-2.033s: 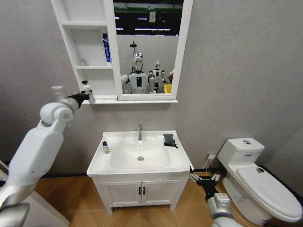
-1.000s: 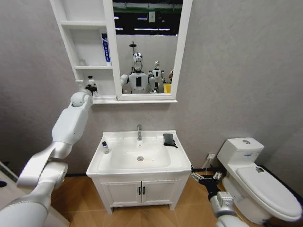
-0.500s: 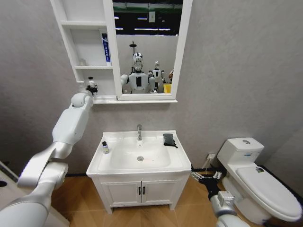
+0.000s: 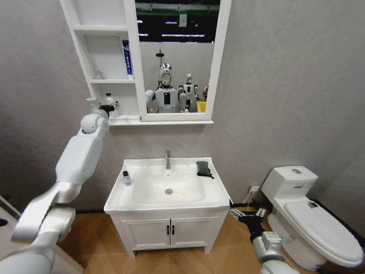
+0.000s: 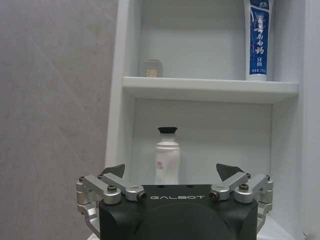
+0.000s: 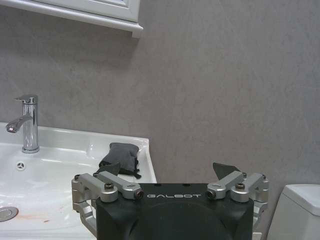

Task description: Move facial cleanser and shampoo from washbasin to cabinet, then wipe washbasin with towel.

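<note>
One white bottle with a black cap (image 5: 167,156) stands upright on the lowest shelf of the cabinet (image 4: 102,54), and the left gripper (image 5: 172,175) hovers just in front of it, jaws released with nothing between them. On the shelf above stand one blue-and-white tube (image 5: 258,40), upright at the 1 o'clock corner of the left wrist view, and one small glass jar (image 5: 153,68).

In the head view, one small dark-capped bottle (image 4: 127,178) stands on the washbasin (image 4: 167,197) rim at 9 o'clock of the bowl. One towel (image 4: 203,168) lies at 2 o'clock, right of the chrome tap (image 4: 167,159).

The right gripper (image 6: 170,174) hangs low beside the vanity, jaws spread and empty, between the washbasin and the toilet (image 4: 311,220).
</note>
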{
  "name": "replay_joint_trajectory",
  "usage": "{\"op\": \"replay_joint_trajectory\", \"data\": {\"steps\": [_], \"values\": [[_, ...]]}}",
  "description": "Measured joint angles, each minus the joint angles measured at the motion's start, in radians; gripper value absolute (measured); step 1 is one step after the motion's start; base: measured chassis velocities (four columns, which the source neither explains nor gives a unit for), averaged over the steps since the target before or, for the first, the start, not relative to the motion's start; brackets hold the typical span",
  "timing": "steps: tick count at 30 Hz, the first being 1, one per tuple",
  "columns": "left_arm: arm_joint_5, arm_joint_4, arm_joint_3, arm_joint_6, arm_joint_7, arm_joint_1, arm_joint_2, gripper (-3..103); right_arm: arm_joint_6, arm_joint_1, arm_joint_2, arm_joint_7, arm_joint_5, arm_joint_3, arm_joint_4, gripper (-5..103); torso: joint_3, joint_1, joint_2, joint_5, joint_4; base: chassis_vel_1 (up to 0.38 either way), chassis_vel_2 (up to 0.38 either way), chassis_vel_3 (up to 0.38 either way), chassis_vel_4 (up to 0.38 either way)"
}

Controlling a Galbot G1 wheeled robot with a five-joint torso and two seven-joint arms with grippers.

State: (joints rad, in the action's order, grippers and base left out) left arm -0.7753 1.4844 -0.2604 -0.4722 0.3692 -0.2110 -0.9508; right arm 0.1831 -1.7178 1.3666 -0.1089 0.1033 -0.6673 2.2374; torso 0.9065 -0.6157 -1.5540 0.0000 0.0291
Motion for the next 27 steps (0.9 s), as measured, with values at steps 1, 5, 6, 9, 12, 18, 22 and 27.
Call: {"op": "replay_joint_trajectory", "data": {"steps": [1,5,6,9,12,18,22,27], "values": [[-0.025,0.092,-0.036,-0.014,0.022,-0.073,0.034,100,-0.001,-0.001,0.003,0.000,0.000,0.000,0.001,100,0.000,0.000,0.000,0.0002,-0.0002,0.000,0.000,0.000,0.000],[-0.008,0.395,-0.155,0.024,0.067,-0.484,0.082,100,-0.009,-0.006,0.014,0.000,-0.006,0.007,-0.004,100,0.000,0.000,0.000,-0.0002,-0.0007,0.000,0.000,0.000,0.000],[-0.008,0.395,-0.155,0.024,0.067,-0.484,0.082,100,-0.009,-0.006,0.014,0.000,-0.006,0.007,-0.004,100,0.000,0.000,0.000,-0.0002,-0.0007,0.000,0.000,0.000,0.000],[0.065,0.434,-0.180,0.072,0.066,-0.648,0.024,100,-0.011,-0.007,0.017,0.002,-0.019,0.016,-0.007,100,0.000,0.001,0.000,-0.0003,-0.0004,0.000,0.000,0.000,0.000],[0.169,0.406,-0.185,0.131,0.041,-0.757,-0.057,100,-0.011,-0.009,0.018,0.003,-0.027,0.028,0.000,100,0.000,0.000,0.000,0.0003,0.0001,0.000,0.000,0.000,0.000],[0.380,0.199,-0.153,0.199,-0.060,-0.819,-0.177,100,-0.018,-0.022,0.018,0.005,-0.029,0.018,0.010,100,0.000,0.000,0.000,0.0003,0.0001,0.000,0.000,0.000,0.000],[0.458,0.074,-0.136,0.236,-0.104,-0.803,-0.229,100,-0.026,-0.031,0.018,0.004,-0.029,0.009,0.010,100,0.000,0.000,0.000,0.0001,-0.0001,0.000,0.000,0.000,0.000],[0.490,-0.002,-0.126,0.257,-0.136,-0.770,-0.261,100,-0.027,-0.031,0.022,0.003,-0.030,0.009,0.010,100,0.000,0.000,0.000,0.0002,0.0000,0.000,0.000,0.000,0.000]]}}
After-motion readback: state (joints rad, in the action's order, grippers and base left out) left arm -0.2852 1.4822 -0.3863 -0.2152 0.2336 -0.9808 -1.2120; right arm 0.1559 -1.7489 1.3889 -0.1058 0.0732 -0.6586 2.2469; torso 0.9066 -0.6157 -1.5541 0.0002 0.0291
